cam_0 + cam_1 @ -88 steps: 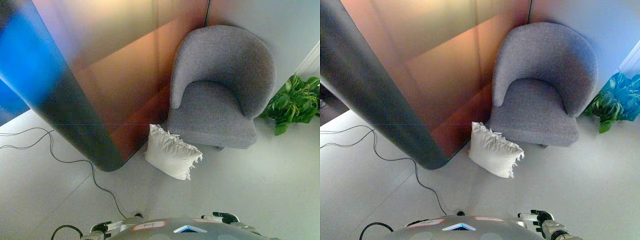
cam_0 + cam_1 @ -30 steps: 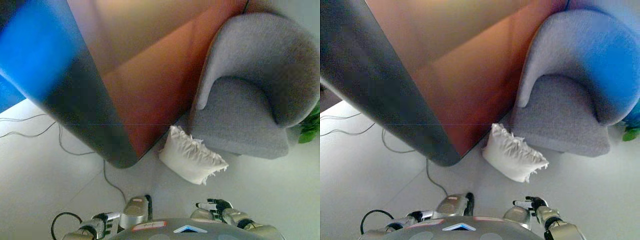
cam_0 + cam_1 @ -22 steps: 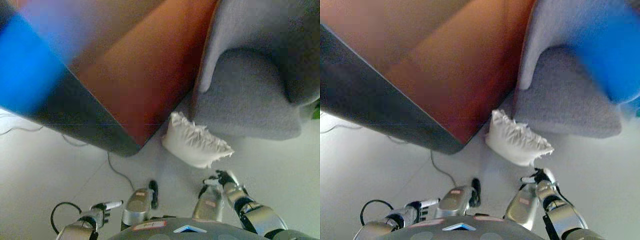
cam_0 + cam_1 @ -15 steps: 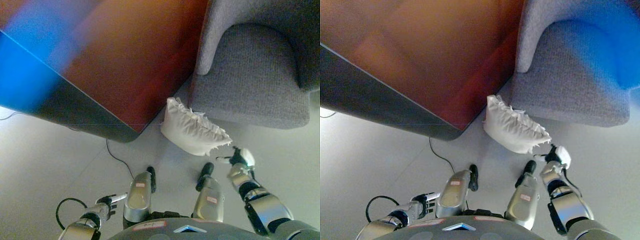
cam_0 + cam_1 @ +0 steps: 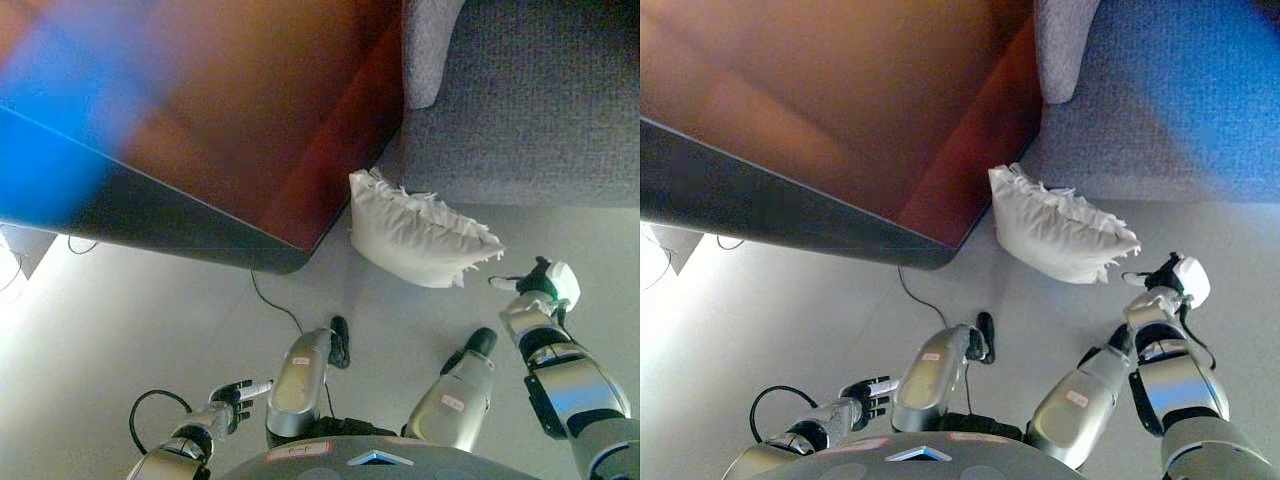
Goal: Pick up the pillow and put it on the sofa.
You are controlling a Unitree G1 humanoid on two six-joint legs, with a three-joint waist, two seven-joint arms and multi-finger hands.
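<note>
A white pillow (image 5: 420,232) with a fringed edge lies on the pale floor, leaning against the front of the grey sofa chair (image 5: 530,110) at the upper right. My right hand (image 5: 538,286) is just right of and below the pillow's fringed right corner, close to it but apart, with relaxed fingers pointing left and holding nothing. It also shows in the right eye view (image 5: 1162,280). My left hand (image 5: 232,394) hangs low at the lower left, far from the pillow, open and empty.
A tall red-brown wall panel (image 5: 240,110) with a dark rounded base stands left of the chair, and the pillow's left end lies by its corner. Pale floor (image 5: 130,300) stretches to the left and to the right of the pillow.
The camera has tipped down and come closer to the pillow and chair. My right hand has reached forward and slightly down to the pillow's right corner. The pillow has not moved.
</note>
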